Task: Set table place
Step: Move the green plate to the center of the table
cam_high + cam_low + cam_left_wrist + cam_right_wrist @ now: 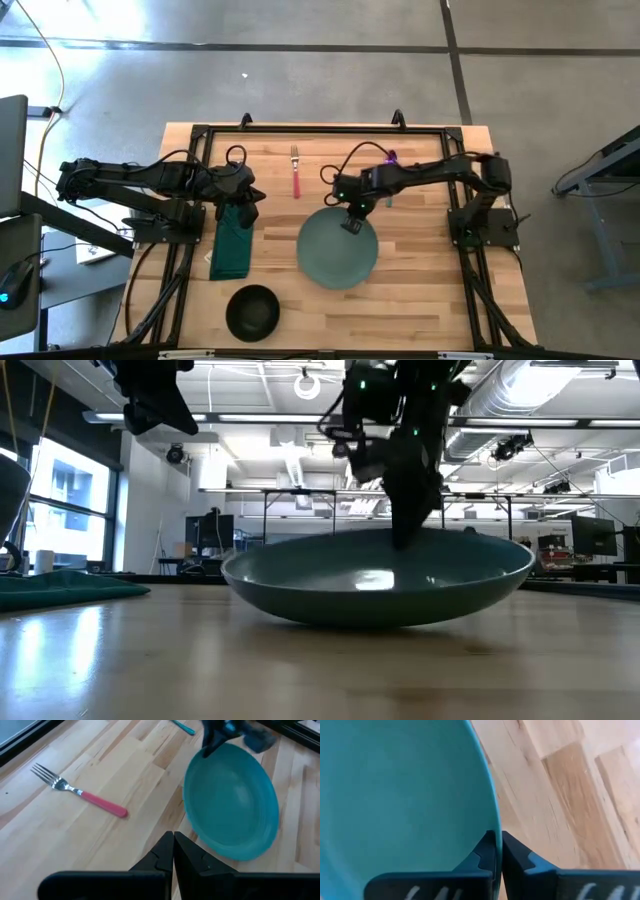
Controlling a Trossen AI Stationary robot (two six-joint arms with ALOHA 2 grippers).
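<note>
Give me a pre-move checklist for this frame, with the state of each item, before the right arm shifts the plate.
1. Right claw clamped on the round teal plate at its rim: ok; the wrist view shows fingers closed on the edge.
2. Plate resting flat on the light butcher-block wooden table: no; the low view shows it tilted, its rim raised at the right claw.
3. Left claw away from the plate: ok, shut over the folded dark green cloth napkin.
4. Red-handled metal fork clear of the plate: ok, apart.
5. Black round bowl clear of the plate: ok, a gap shows.
</note>
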